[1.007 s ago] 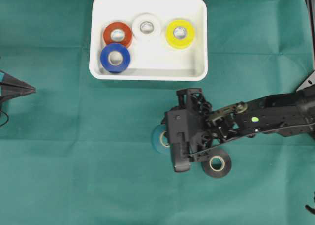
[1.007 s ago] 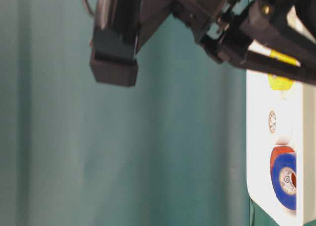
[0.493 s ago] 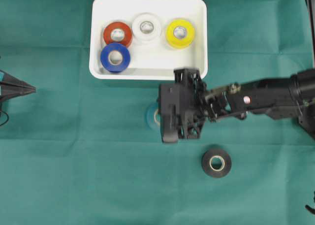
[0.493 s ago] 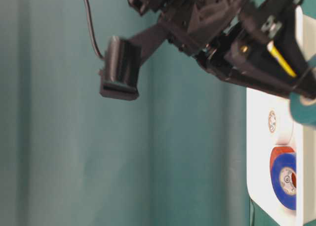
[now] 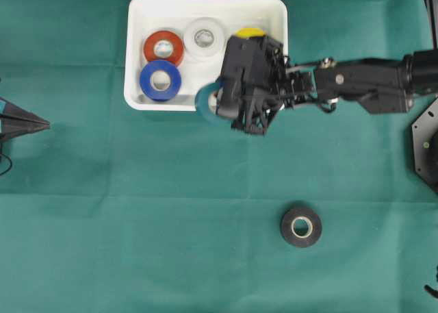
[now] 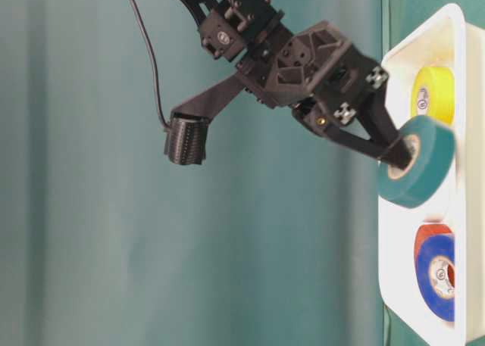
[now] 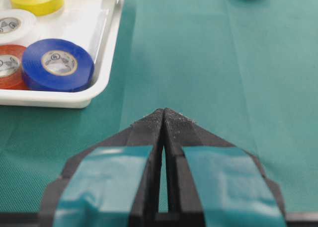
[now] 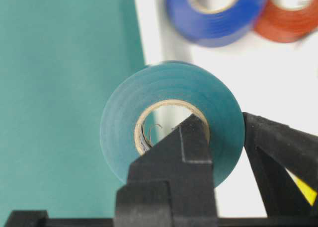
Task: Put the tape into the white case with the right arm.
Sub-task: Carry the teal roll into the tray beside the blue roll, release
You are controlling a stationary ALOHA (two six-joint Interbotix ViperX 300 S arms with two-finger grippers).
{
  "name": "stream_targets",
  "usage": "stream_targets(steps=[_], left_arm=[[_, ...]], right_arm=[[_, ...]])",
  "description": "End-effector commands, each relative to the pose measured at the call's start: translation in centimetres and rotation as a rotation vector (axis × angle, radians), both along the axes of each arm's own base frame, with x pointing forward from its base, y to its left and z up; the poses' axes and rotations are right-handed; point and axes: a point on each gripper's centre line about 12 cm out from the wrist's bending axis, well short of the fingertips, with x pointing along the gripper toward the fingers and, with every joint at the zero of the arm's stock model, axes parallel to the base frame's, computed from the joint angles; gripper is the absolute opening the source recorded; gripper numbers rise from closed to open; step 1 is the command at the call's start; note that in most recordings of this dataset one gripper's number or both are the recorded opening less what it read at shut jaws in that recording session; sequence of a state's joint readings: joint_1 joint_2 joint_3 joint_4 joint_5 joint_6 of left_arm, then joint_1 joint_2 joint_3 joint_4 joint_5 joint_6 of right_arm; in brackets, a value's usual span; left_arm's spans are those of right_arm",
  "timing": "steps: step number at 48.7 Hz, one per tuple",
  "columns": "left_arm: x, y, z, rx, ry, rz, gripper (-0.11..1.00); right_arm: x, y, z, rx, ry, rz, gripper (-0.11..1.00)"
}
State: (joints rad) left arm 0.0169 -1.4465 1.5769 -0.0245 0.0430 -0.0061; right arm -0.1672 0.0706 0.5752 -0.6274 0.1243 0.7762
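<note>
The right claw (image 6: 399, 155) holds a teal tape roll (image 6: 417, 162), one finger through the cardboard core and the other against the outer face, as the right wrist view shows (image 8: 172, 130). In the overhead view this roll (image 5: 205, 102) hangs over the near long rim of the white case (image 5: 205, 5), close to the rim's middle, partly above the case floor and partly above the green cloth. The table-level view shows the roll raised clear of the case (image 6: 402, 300), not resting on it.

The white case sits at the far edge of the table (image 5: 137, 224), around its middle. Inside lie four rolls: a red roll (image 5: 163, 47) and a blue roll (image 5: 160, 79) touching each other toward the left end, a white roll (image 5: 204, 36) beside the red one along the far rim, and a yellow roll (image 5: 249, 32), mostly hidden under the right arm (image 5: 363, 83).

A black tape roll (image 5: 301, 226) lies flat on the cloth, well apart from the case, toward the near right part of the table.

The left claw (image 7: 163, 118), banded in teal-blue, rests at the left edge of the table (image 5: 31, 123) with its fingertips pressed together, holding nothing.
</note>
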Motion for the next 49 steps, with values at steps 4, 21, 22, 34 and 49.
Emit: stream_targets(steps=[4,21,22,34,49], left_arm=[[0.1,0.0,0.5,0.002,-0.011,0.001,0.00],[0.1,0.0,0.5,0.002,-0.011,0.001,0.00],[0.1,0.0,0.5,0.002,-0.009,0.001,0.00],[0.1,0.0,0.5,0.003,-0.011,0.001,0.00],[0.1,0.0,0.5,0.002,-0.011,0.001,0.00]], right_arm=[[0.4,-1.6,1.6,-0.006,-0.055,-0.029,0.00],[0.8,-1.9,2.1,-0.015,-0.101,-0.003,0.00],[0.8,-1.9,2.1,-0.015,-0.101,-0.003,0.00],[0.6,-2.0,1.9,-0.015,-0.094,-0.006,0.00],[0.5,-2.0,1.8,-0.015,-0.088,-0.008,0.70]])
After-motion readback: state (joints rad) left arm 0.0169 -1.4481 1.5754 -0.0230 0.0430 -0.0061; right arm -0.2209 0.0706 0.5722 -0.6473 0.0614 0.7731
